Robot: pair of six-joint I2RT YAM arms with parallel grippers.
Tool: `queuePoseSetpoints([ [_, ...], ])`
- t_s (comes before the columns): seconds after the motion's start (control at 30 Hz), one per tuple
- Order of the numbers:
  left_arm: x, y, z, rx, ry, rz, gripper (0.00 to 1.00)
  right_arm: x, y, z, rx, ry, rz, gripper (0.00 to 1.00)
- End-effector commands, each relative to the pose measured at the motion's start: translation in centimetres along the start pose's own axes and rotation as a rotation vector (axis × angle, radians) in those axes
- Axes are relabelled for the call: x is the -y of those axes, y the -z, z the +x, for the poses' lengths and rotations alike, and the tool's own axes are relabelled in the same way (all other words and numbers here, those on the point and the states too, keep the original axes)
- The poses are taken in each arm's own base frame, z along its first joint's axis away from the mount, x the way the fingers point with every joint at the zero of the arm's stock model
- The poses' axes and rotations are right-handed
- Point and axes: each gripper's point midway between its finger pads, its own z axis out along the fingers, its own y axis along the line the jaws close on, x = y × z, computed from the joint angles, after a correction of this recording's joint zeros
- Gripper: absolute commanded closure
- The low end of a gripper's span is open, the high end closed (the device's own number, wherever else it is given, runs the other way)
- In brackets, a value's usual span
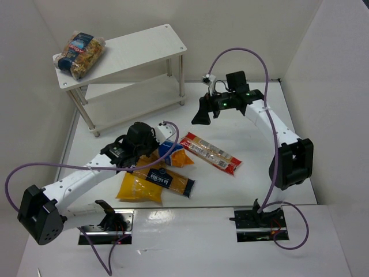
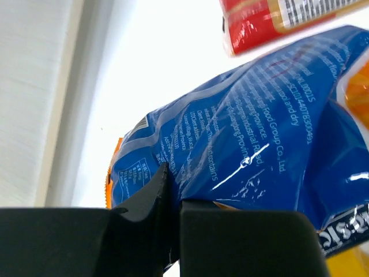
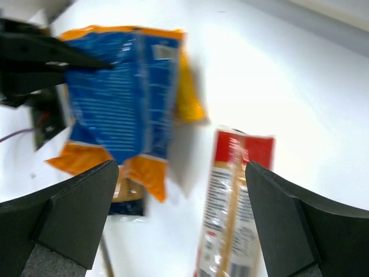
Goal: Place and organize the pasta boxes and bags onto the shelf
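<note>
A glossy white counter (image 1: pixel 230 190) is boxed in by plain white panels: the nine-o'clock wall (image 1: pixel 26 86), the twelve-o'clock wall (image 1: pixel 242 23) and the three-o'clock wall (image 1: pixel 340 86). Light is bright and even; shadows fall soft and pale.

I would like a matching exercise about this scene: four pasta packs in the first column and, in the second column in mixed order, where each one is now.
Column one:
1. spiral-pasta bag
2. blue bag
3. red-and-clear pack
4. long yellow pack

Column two:
A. flat on the table, to the right of the other packs
B. on the top board of the shelf
C. lying on the big yellow bag
D. pinched by the left gripper

Pairs: 1-B, 2-D, 3-A, 4-C
</note>
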Motion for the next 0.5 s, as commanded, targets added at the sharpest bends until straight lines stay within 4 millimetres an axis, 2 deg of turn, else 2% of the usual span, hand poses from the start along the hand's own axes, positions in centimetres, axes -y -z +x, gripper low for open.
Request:
queuePoseSetpoints([
  [0.0,-1.9,1.3,-5.1,0.181,0.059,-0.058,1.0,1.4,1.8,-1.6,0.05,0.044,0.102,0.01],
  [0.13,-2.0,1.4,-5.4,0.186,0.073,-0.048,1.0,1.3,2.0,-0.6,0.014,0.087,0.124,0.01],
  [0.17,-2.6,1.6,-5.6,0.192,0.079,-0.06,1.0,0.4,1.5,-0.1,-0.011,0.112,0.121,0.01],
  [0.2,-2.7,1.3,-5.1,0.172,0.092,-0.061,1.0,-0.3,1.4,-0.1,-0.023,0.142,0.124,0.01],
  [0.23,-3.0,1.4,-5.8,0.183,0.102,-0.065,1.0,-0.9,0.9,1.0,-0.06,0.176,0.117,0.01],
  [0.27,-3.5,1.5,-5.6,0.176,0.11,-0.076,1.0,-2.3,-0.2,1.5,-0.091,0.225,0.112,0.01],
  [0.3,-4.4,1.4,-5.5,0.17,0.141,-0.096,1.0,-3.6,-0.1,1.5,-0.093,0.268,0.116,0.01],
  [0.33,-4.4,1.5,-5.6,0.175,0.16,-0.074,1.0,-4.2,-0.7,1.9,-0.091,0.309,0.124,0.01],
  [0.4,-5.5,1.8,-5.8,0.175,0.197,-0.072,1.0,-5.3,-0.8,1.6,-0.061,0.38,0.142,0.01],
  [0.43,-5.6,1.7,-5.9,0.174,0.219,-0.055,1.0,-6.0,-0.1,0.8,-0.024,0.409,0.15,0.01],
  [0.47,-5.1,1.6,-5.9,0.17,0.234,-0.004,1.0,-5.8,-0.1,0.6,-0.018,0.415,0.163,0.01],
])
